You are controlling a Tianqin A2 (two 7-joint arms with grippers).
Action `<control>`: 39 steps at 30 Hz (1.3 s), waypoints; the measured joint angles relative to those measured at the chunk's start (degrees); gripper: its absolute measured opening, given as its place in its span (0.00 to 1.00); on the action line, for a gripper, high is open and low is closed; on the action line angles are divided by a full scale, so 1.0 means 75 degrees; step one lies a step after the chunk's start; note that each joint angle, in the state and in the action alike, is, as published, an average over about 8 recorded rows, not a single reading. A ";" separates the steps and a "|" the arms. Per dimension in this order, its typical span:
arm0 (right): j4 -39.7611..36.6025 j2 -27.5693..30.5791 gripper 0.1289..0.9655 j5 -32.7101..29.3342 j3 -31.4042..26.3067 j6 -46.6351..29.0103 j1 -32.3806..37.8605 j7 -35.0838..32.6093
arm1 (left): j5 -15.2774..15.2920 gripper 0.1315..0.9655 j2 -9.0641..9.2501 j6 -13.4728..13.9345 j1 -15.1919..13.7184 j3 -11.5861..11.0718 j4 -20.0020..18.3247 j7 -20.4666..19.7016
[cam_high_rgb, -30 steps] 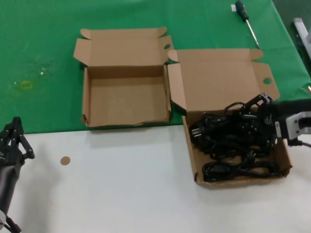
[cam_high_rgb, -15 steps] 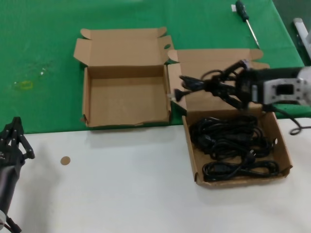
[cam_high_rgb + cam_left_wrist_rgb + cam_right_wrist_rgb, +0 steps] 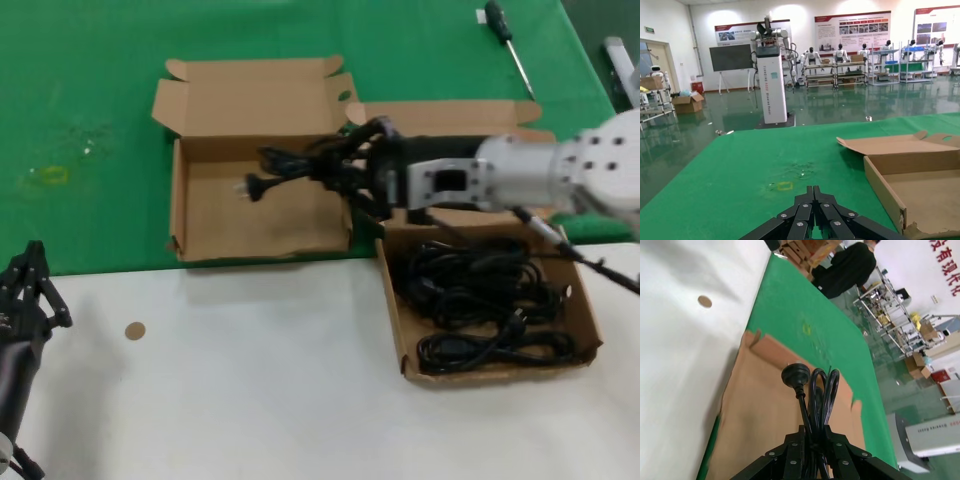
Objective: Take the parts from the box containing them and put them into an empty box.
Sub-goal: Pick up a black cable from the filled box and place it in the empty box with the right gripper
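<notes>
A: Where's the cord now?

B: The right claw (image 3: 345, 172) is clamped on one power cord (image 3: 290, 165), holding it above the empty box (image 3: 190, 215) near the worktop's far edge. The left claw (image 3: 25, 290) sits pressed together by the near-left corner.

A: Risks?

B: A dangling plug (image 3: 248, 186) could catch the box wall; more cords (image 3: 470, 290) wait in the larger box (image 3: 592, 315).

The scene is lit evenly and brightly from overhead. In the head view, soft short shadows are cast inside the smaller brown cardboard box (image 3: 258, 205), and motion blur is seen on the silver right arm (image 3: 540, 178) and the black looped power cord (image 3: 300, 165). Pale glare is spread over the white tabletop (image 3: 675, 330) in the right wrist view. Ceiling lights are mirrored in the glossy green hall floor (image 3: 700, 135).
</notes>
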 joint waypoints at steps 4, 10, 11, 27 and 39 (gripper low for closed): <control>-0.0302 -0.0548 0.10 -0.0296 -0.0265 0.0268 0.0199 0.0146 | 0.0000 0.02 0.0000 0.0000 0.0000 0.0000 0.0000 0.0000; -0.0861 -0.1263 0.10 -0.0610 -0.0547 0.0620 0.0474 0.0278 | 0.0000 0.02 0.0000 0.0000 0.0000 0.0000 0.0000 0.0000; -0.0966 -0.1357 0.10 -0.0637 -0.0575 0.0668 0.0513 0.0266 | 0.0000 0.02 0.0000 0.0000 0.0000 0.0000 0.0000 0.0000; -0.2846 -0.2216 0.10 -0.0524 -0.0550 0.1317 0.1019 -0.0766 | 0.0000 0.02 0.0000 0.0000 0.0000 0.0000 0.0000 0.0000; -0.3629 -0.2530 0.13 -0.0247 -0.0325 0.1612 0.1201 -0.1457 | 0.0000 0.02 0.0000 0.0000 0.0000 0.0000 0.0000 0.0000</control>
